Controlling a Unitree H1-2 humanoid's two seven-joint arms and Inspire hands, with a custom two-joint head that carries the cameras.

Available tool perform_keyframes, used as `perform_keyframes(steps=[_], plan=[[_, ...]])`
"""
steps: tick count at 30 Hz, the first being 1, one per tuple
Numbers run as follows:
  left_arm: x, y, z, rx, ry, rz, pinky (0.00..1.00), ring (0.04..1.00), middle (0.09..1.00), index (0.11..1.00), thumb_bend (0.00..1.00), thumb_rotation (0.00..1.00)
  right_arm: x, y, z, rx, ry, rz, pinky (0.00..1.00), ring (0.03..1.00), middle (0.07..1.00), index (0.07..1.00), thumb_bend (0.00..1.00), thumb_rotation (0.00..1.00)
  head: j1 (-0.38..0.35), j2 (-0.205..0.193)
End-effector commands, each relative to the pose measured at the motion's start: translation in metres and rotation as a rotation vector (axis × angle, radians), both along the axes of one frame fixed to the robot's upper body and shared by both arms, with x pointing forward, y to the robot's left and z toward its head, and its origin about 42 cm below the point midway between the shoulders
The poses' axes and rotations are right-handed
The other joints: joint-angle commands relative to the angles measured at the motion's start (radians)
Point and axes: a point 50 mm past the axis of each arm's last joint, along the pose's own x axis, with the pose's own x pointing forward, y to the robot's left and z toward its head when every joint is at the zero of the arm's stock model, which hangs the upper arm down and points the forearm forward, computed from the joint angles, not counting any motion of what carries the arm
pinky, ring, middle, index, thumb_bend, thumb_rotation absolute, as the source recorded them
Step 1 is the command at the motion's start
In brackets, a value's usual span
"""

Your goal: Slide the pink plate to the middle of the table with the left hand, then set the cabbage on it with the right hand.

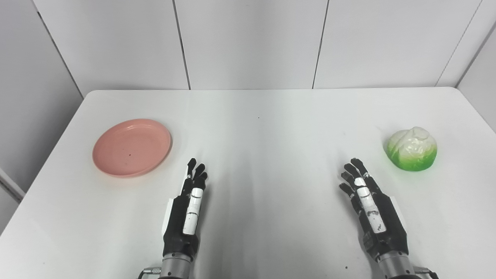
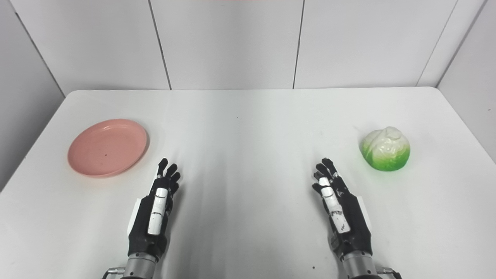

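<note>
A pink plate lies empty on the left part of the white table. A green and white cabbage sits near the table's right edge. My left hand is open, edge-on with fingers stretched forward, near the front of the table, to the right of the plate and nearer to me, not touching it. My right hand is open too, fingers slightly spread, to the left of the cabbage and nearer to me, apart from it. Neither hand holds anything.
Grey panel walls stand close behind the table's far edge and along both sides. Bare white tabletop lies between the plate and the cabbage.
</note>
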Motion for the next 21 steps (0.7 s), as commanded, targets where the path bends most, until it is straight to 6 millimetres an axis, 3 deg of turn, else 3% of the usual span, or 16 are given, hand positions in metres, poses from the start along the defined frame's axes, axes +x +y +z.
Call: perform_keyframes(steps=[1,12,21], plan=[[-0.0016,0.0066,0.0081,0.015,-0.05,-0.007,1.0,0.968,0.971,1.0,0.67,0.9,-0.0057,0.001,0.0072,0.013,-0.033,0.006,0.92,0.926,0.916,0.908,0.8,0.74,0.001,0.001],[-0.001,0.0073,0.0082,0.017,-0.051,-0.01,1.0,0.97,0.976,1.0,0.63,0.91,-0.0052,0.0022,0.0073,0.005,-0.039,0.012,0.91,0.919,0.916,0.907,0.87,0.79,-0.002,0.0],[-0.0009,0.0076,0.0083,0.013,-0.059,-0.014,1.0,0.97,0.973,1.0,0.67,0.92,-0.0052,0.0017,0.0071,0.0,-0.041,0.018,0.9,0.922,0.92,0.908,0.87,0.8,-0.003,0.003]])
